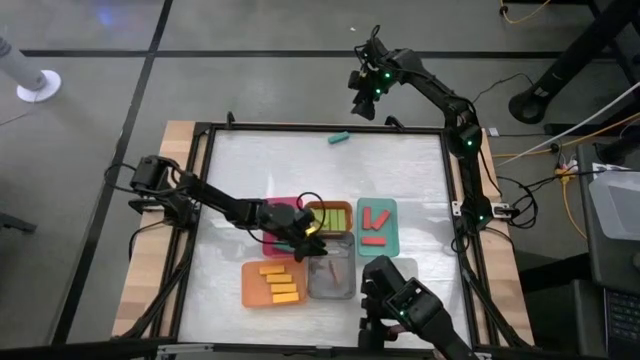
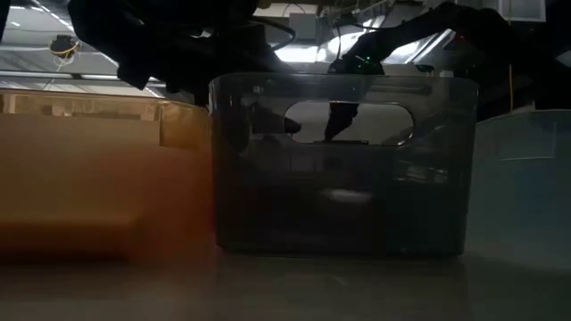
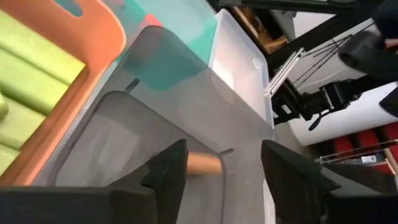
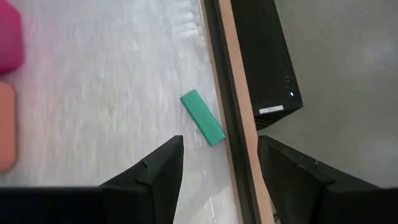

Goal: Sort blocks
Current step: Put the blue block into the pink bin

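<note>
My left gripper (image 3: 222,149) is open above the grey see-through tray (image 1: 331,275), in the middle of the group of trays (image 1: 310,240). A brown block (image 3: 205,163) lies on that tray's floor below the fingers, partly hidden by one finger. My right gripper (image 4: 219,142) is open at the table's far edge (image 1: 365,92), high up, with a teal block (image 4: 202,117) that lies flat on the table (image 1: 339,137) below and off to one side. Lime green blocks (image 1: 331,215) fill one tray, red blocks (image 1: 376,222) lie in the teal tray, and yellow-orange blocks (image 1: 279,283) lie in the orange tray.
A pink tray (image 1: 281,213) sits under the left arm. The trays stand close together near the table's near edge. The low view looks through the grey tray (image 2: 339,169), with the orange tray (image 2: 89,169) beside it. Another dark robot arm reaches in at the near edge. The black frame rail (image 4: 214,74) runs beside the teal block.
</note>
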